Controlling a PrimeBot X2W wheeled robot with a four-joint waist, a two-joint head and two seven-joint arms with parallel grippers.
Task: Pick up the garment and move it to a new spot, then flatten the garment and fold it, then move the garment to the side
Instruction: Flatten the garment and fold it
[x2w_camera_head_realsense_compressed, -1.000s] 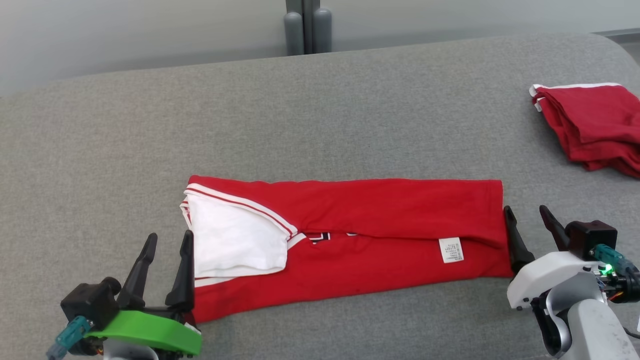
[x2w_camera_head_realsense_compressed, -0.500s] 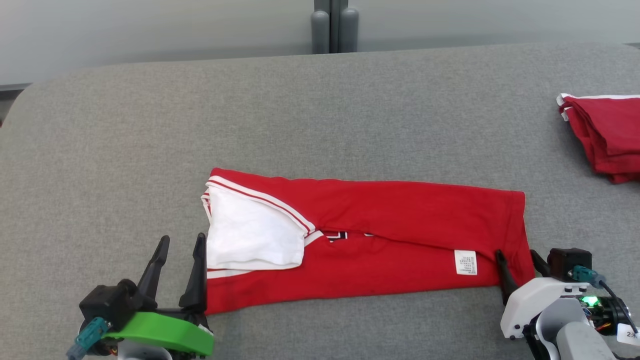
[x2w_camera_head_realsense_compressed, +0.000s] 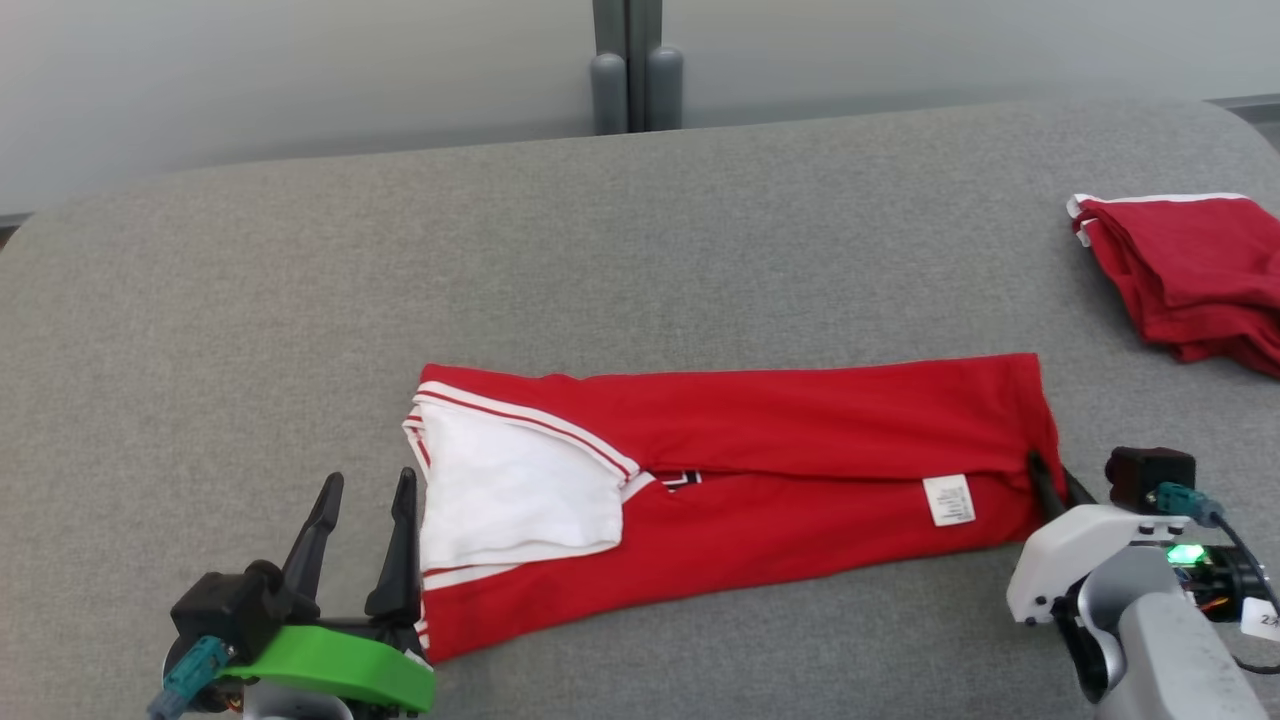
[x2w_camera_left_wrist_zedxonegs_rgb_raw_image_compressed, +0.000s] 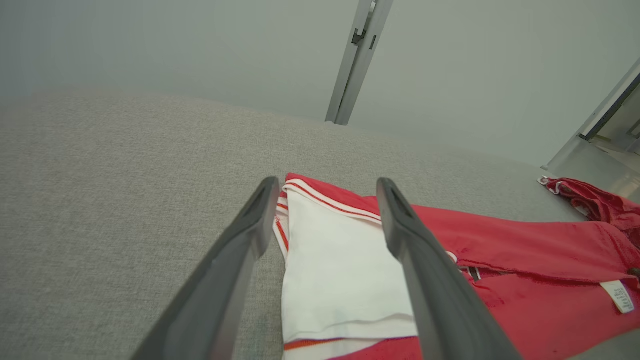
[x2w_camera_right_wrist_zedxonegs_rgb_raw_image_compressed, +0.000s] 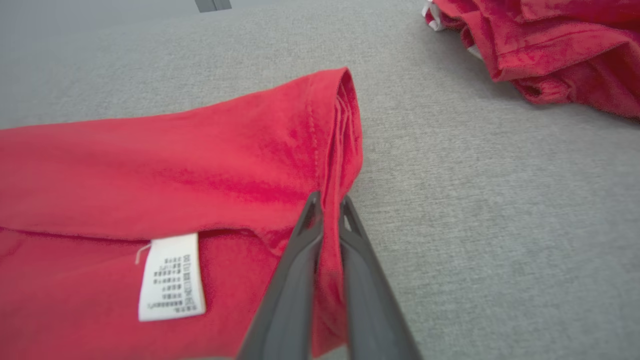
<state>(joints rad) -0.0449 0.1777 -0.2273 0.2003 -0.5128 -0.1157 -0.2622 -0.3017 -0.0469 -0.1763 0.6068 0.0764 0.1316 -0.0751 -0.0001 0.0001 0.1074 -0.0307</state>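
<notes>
The garment (x2w_camera_head_realsense_compressed: 800, 430) is a red shirt with white trim and a white sleeve, folded into a long strip across the grey padded table (x2w_camera_head_realsense_compressed: 600, 250). Its white care label (x2w_camera_head_realsense_compressed: 948, 500) faces up near the right end. My right gripper (x2w_camera_head_realsense_compressed: 1048, 470) is shut on the hem at the strip's right end. The right wrist view shows the right gripper (x2w_camera_right_wrist_zedxonegs_rgb_raw_image_compressed: 329, 199) pinching that red hem of the garment (x2w_camera_right_wrist_zedxonegs_rgb_raw_image_compressed: 200, 165) just right of the label (x2w_camera_right_wrist_zedxonegs_rgb_raw_image_compressed: 171, 276). My left gripper (x2w_camera_head_realsense_compressed: 370, 480) stands open beside the left end, and in the left wrist view the left gripper (x2w_camera_left_wrist_zedxonegs_rgb_raw_image_compressed: 327, 185) frames the garment's (x2w_camera_left_wrist_zedxonegs_rgb_raw_image_compressed: 500, 250) white sleeve.
A second folded red garment (x2w_camera_head_realsense_compressed: 1190, 275) lies at the table's right edge; the right wrist view has this second garment (x2w_camera_right_wrist_zedxonegs_rgb_raw_image_compressed: 550, 45) at top right. Two grey posts (x2w_camera_head_realsense_compressed: 628, 85) stand behind the table's far edge. Bare grey padding surrounds the strip.
My right gripper has gone from open beside the garment's right end to shut on its hem. The head camera has shifted. The left gripper has stayed open in place.
</notes>
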